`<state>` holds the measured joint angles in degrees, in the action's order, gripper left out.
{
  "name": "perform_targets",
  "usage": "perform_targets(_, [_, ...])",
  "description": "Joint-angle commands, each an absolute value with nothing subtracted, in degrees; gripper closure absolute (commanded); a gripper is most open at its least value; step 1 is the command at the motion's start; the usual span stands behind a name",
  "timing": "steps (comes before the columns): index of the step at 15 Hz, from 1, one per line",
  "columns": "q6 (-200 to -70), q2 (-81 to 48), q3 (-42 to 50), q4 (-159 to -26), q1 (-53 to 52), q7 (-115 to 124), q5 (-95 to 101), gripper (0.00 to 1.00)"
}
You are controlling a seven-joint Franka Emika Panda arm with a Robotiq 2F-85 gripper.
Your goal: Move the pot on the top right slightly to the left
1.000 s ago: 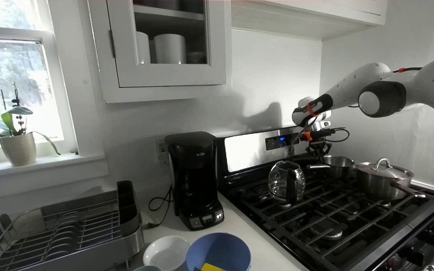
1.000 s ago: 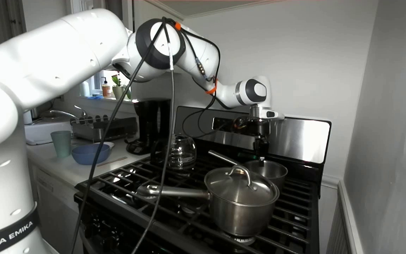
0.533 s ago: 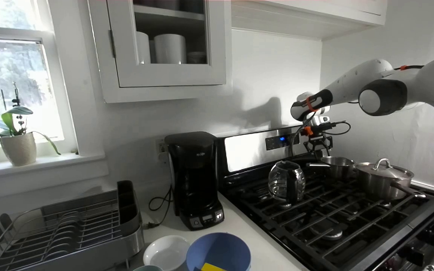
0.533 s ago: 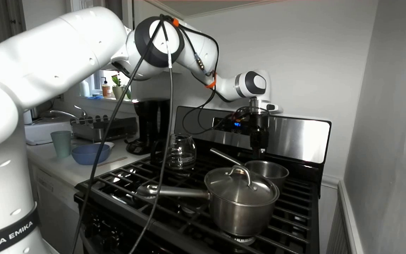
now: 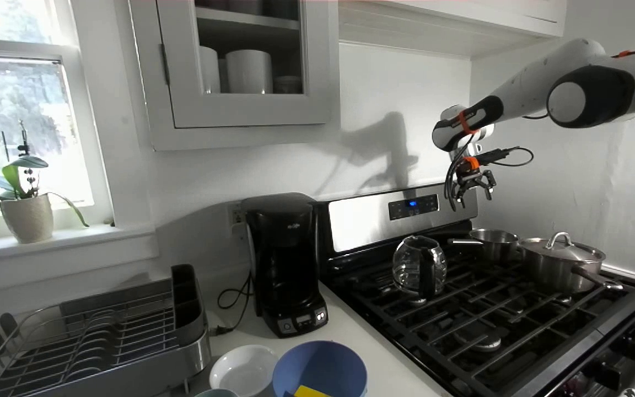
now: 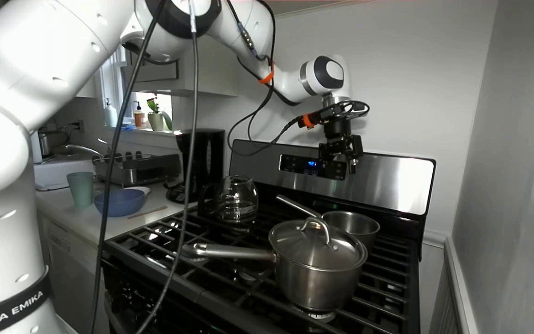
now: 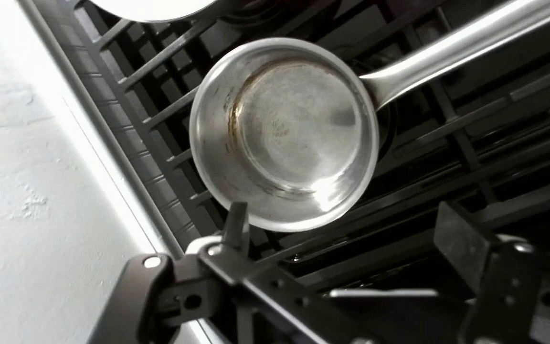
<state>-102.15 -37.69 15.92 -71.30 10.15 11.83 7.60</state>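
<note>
The small silver pot (image 7: 299,124) sits on the stove grate, uncovered, its bare inside facing the wrist camera. In both exterior views the pot (image 5: 496,253) stands at the back of the stove, partly behind the larger lidded pot in one of them (image 6: 357,222). Its handle (image 6: 297,205) points toward the glass carafe. High above the pot hangs my gripper (image 5: 473,201), apart from it, in front of the stove's back panel. In the wrist view the gripper (image 7: 344,215) is open, fingers spread wide with nothing between them.
A larger lidded steel pot (image 6: 318,283) stands right in front of the small one. The glass carafe (image 5: 411,264) rests on the grate nearer the coffee maker (image 5: 281,248). A wall (image 7: 41,167) runs close along the stove's side; the back panel (image 6: 387,181) rises behind.
My gripper has opened and risen from the small pot's rim to well above it. The pot shifted very slightly between the earliest frames and has stayed still since.
</note>
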Motion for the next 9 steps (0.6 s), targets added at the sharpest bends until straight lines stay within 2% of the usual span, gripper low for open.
perform_targets(1, [-108.37,-26.36,15.91,-85.0,8.4,3.29,13.06,0.0])
perform_targets(5, [-113.47,-17.68,14.09,-94.07,10.02,-5.97,19.32,0.0])
perform_targets(6, [-109.31,-24.43,13.94,-85.12,10.5,-1.88,16.64,0.0])
perform_targets(9, [-111.26,-19.91,13.9,-90.37,10.62,-4.98,18.0,0.0])
